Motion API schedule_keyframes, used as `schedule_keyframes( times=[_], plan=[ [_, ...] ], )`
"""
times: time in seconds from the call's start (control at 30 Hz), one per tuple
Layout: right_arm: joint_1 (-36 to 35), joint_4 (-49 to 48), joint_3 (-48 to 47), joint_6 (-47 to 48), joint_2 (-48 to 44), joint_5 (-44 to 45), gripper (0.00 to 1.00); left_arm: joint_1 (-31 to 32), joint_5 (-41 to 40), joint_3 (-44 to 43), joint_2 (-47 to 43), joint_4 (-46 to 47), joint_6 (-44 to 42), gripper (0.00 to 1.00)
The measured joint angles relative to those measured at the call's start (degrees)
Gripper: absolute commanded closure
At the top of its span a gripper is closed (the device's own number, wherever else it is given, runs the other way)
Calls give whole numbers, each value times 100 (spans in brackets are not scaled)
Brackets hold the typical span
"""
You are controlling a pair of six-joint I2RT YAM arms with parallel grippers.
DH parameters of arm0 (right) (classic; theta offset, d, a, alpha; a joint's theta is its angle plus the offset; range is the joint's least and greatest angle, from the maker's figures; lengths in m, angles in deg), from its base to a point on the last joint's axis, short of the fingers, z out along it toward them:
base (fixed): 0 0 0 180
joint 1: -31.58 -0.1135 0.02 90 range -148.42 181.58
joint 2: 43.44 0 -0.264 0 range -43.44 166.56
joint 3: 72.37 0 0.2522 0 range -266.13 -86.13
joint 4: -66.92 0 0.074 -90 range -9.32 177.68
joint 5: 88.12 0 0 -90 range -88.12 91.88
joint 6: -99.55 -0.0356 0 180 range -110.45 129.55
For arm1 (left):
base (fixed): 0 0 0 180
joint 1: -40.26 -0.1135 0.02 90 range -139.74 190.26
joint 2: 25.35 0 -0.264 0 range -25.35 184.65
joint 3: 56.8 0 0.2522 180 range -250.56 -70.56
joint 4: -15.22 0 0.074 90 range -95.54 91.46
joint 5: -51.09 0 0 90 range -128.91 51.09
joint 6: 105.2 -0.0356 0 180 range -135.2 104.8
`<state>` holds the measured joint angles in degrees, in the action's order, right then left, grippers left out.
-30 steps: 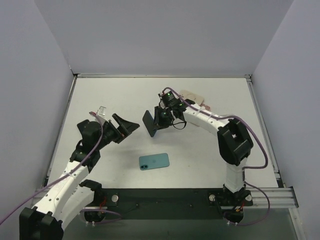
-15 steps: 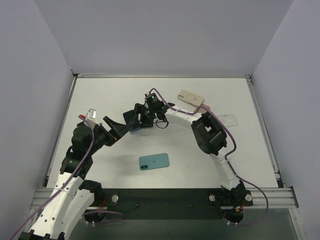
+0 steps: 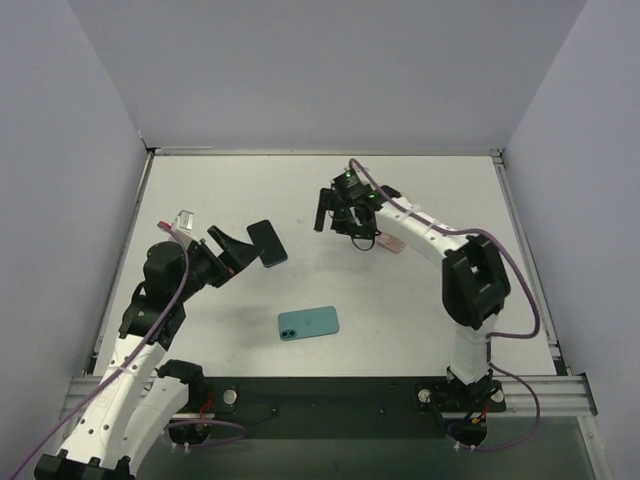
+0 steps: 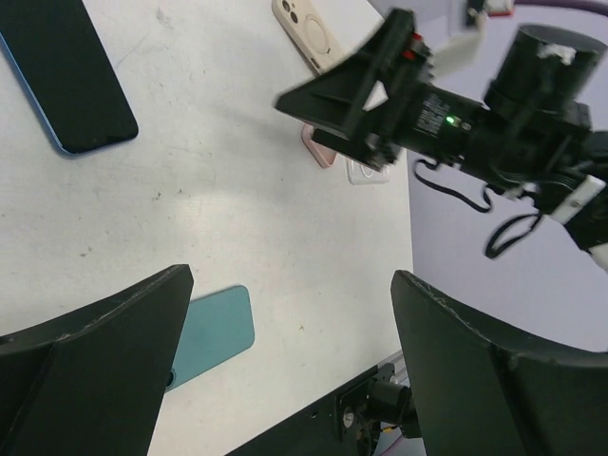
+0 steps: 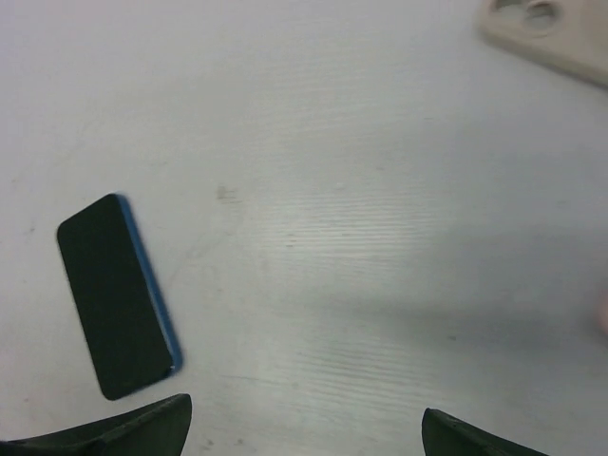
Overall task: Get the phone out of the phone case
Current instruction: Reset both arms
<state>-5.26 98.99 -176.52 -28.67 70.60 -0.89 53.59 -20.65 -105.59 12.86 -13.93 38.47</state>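
Note:
A dark-screened phone (image 3: 266, 243) with a blue rim lies flat on the table, apart from both grippers; it also shows as the phone (image 4: 66, 85) and the phone (image 5: 119, 294) in the wrist views. I cannot tell whether the blue rim is a case. My left gripper (image 3: 238, 250) stands open just left of it, with nothing between its fingers (image 4: 114, 351). My right gripper (image 3: 333, 212) hovers open and empty to the phone's right. A teal phone-shaped piece (image 3: 308, 322) with two camera holes lies nearer the front.
A beige case (image 5: 551, 33) lies at the back, beyond the right gripper (image 4: 380, 85). A pink case (image 3: 392, 242) and a clear one (image 4: 366, 173) lie under the right arm. Grey walls close in the table (image 3: 420, 300) on three sides.
The right gripper reached left with the dark phone, opened and let it go on the table. It then drew back to the right. The left arm hardly moved.

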Motion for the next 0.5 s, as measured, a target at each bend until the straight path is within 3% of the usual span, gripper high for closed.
schedule_keyframes(
  times=[0.23, 0.5],
  plan=[
    [815, 619, 1792, 236, -2208, 1016, 0, -24, -463, -750, 249, -481, -723, 3],
    [785, 1139, 3187, 227, -3646, 1364, 0, -44, -1069, -1056, 286, -973, -1582, 3]
  ],
)
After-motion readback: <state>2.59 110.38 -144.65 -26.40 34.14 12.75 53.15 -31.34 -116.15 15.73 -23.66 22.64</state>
